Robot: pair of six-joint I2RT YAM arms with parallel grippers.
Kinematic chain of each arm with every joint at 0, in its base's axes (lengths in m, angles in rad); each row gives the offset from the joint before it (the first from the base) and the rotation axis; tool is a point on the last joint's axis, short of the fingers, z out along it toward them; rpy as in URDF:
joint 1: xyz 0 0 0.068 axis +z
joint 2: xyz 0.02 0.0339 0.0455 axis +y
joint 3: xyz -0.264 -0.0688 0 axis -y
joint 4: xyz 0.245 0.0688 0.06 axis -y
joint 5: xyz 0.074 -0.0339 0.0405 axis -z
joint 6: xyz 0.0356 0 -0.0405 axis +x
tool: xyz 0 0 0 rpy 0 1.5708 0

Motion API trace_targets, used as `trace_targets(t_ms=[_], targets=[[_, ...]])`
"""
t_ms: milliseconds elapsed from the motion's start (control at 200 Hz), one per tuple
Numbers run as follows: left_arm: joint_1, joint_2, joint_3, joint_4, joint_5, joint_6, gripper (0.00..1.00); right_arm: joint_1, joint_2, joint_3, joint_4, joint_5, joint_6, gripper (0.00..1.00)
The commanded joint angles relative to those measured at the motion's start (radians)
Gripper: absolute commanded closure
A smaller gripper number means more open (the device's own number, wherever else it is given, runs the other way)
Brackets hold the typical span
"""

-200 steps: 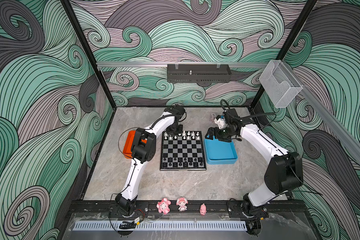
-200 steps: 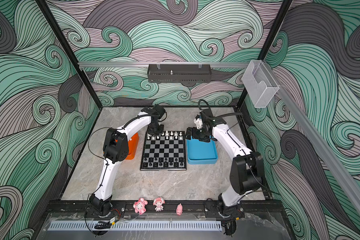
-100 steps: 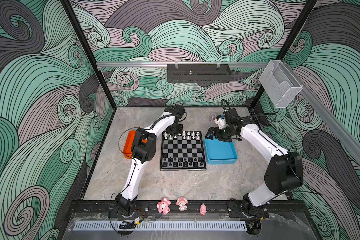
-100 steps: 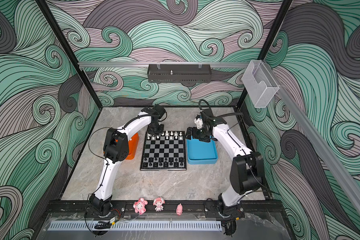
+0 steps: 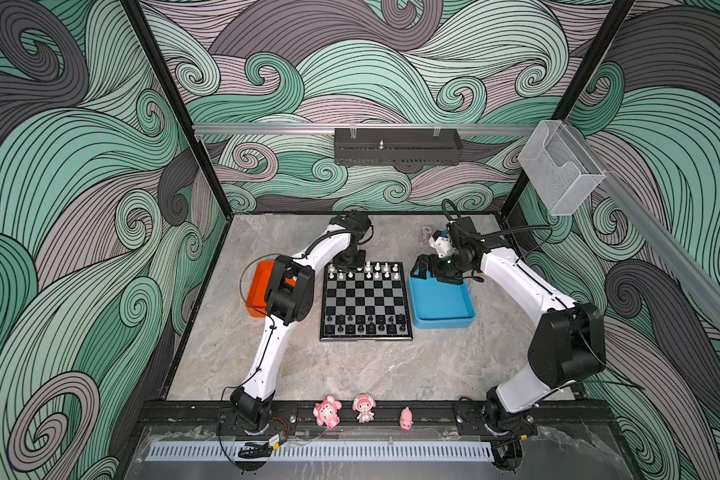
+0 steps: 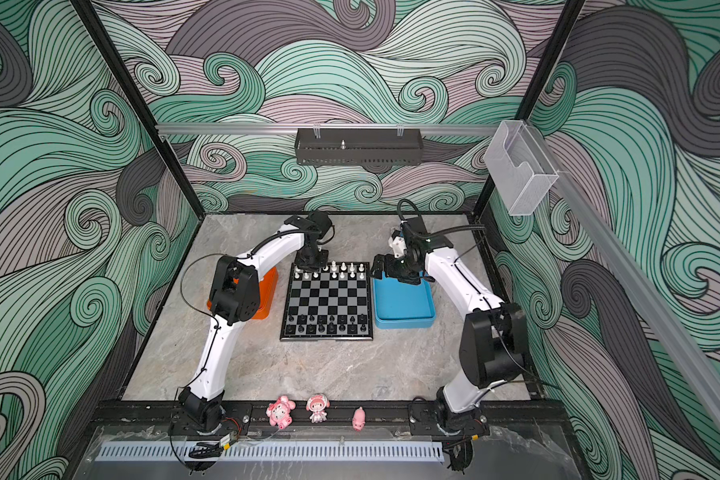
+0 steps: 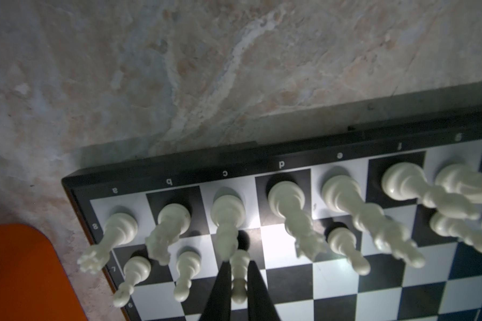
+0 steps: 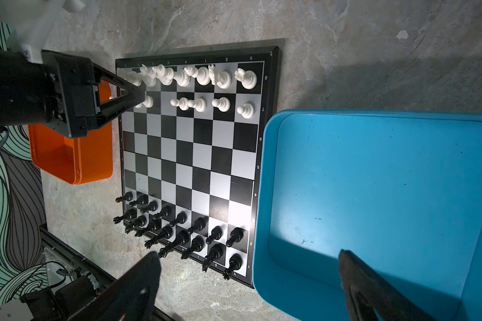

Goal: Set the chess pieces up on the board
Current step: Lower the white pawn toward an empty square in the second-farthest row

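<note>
I am holding a white pawn (image 7: pixel 240 278) with my left gripper (image 7: pixel 239 268). My 2 black fingers (image 7: pixel 220 289) are squeezing it, 1 on each side, shut tight on it. I am holding the pawn upright over the board (image 5: pixel 366 301), in the row marked 7 and the line marked c. I cannot tell if its foot is touching the square. 2 more white pawns are standing beside it in the same row, toward the corner of the board.

In both top views my left arm is reaching down to the far left corner of the board. The white pieces (image 5: pixel 364 271) are standing in the 2 far rows. The black pieces (image 5: pixel 364 326) are standing in the 2 near rows.

My right gripper (image 8: pixel 249 254) is opened wide. Its 2 fingers (image 8: pixel 141 283) are far apart and are not touching any piece. It is hanging over the far end of the blue tray (image 5: pixel 441 309), close to the board.

The blue tray is sitting just beside the right side of the board. The orange tray (image 8: pixel 70 155) is sitting just beside the left side. 3 pink toys (image 5: pixel 364 408) are standing on the black rail at the front.
</note>
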Motion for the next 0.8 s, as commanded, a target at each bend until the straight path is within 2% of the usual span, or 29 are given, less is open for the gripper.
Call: trace_targets(t_ms=[0,796], targets=[[-0.004,0.019,0.035,-0.011,-0.02,-0.006,0.86,-0.003,0.008,-0.014,0.003,-0.01,-0.017,0.01],[-0.004,0.026,0.035,-0.006,-0.012,-0.013,0.84,-0.007,0.009,-0.015,0.005,-0.009,-0.018,0.01]])
